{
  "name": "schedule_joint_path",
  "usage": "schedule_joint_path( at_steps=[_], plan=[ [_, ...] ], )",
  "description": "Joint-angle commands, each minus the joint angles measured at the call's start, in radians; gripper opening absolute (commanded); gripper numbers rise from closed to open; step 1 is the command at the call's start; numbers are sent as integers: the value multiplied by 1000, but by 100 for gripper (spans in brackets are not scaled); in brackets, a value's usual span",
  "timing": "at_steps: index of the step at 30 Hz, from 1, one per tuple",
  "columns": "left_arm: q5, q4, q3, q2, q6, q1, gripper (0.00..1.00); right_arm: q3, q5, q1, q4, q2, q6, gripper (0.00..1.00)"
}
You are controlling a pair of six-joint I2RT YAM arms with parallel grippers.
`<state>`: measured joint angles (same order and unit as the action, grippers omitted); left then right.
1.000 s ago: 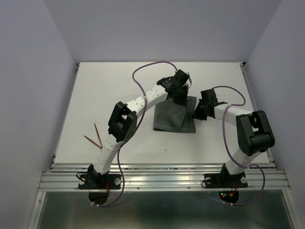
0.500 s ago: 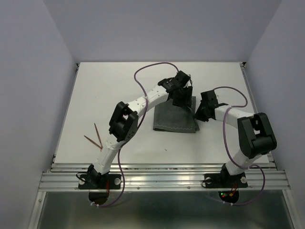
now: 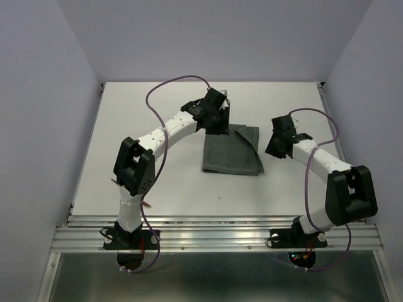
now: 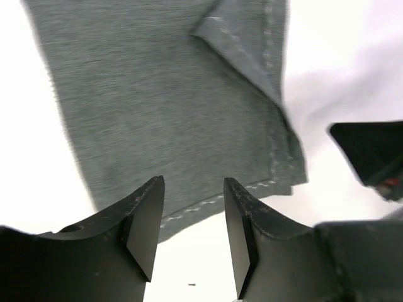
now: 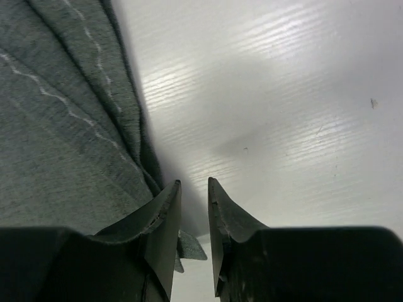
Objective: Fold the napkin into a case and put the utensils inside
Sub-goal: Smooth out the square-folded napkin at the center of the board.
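1. Grey-green cloth, one piece: the napkin [image 3: 232,151], folded into a rough rectangle and lying flat on the white desk [image 3: 157,170], about mid-desk and slightly toward 3 o'clock.
2. Finish: fine woven surface with pale stitched hems. The top view shows a flap turned over at the 1 o'clock corner. The right wrist view shows several layers stacked along the 3 o'clock edge.
3. Left fingers [image 3: 218,126]: at the napkin's 11 o'clock corner. In the left wrist view they are spread well apart. Nothing sits between them, and the cloth and its stitched edge show beyond the gap. I cannot tell whether they touch the cloth.
4. Right fingers [image 3: 272,147]: at the napkin's 3 o'clock edge. They are parted only narrowly, with bare desk visible through the gap and nothing pinched. One finger sits over the layered hem, and a small cloth corner shows just under it.
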<state>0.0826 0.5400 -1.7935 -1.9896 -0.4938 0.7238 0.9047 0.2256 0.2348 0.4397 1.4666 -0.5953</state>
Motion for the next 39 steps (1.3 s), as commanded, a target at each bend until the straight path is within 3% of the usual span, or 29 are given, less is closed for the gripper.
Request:
schedule_joint_path(
  at_steps=[1,5,10,20,39],
  plan=[
    [-4,-66,146,67,9,-66,52,124,21,55,37,-14,84,30],
    [8,-115,262,115,11,-95,50,282,8,180,94,96,123,30],
    [37,-156,396,153,-3,-110,49,353,-29,262,65,233,129,30],
    [132,-267,542,160,-34,-110,47,578,-25,262,59,487,121,29],
    [155,-298,603,173,-32,-110,47,678,67,182,50,617,150,24]
  ],
)
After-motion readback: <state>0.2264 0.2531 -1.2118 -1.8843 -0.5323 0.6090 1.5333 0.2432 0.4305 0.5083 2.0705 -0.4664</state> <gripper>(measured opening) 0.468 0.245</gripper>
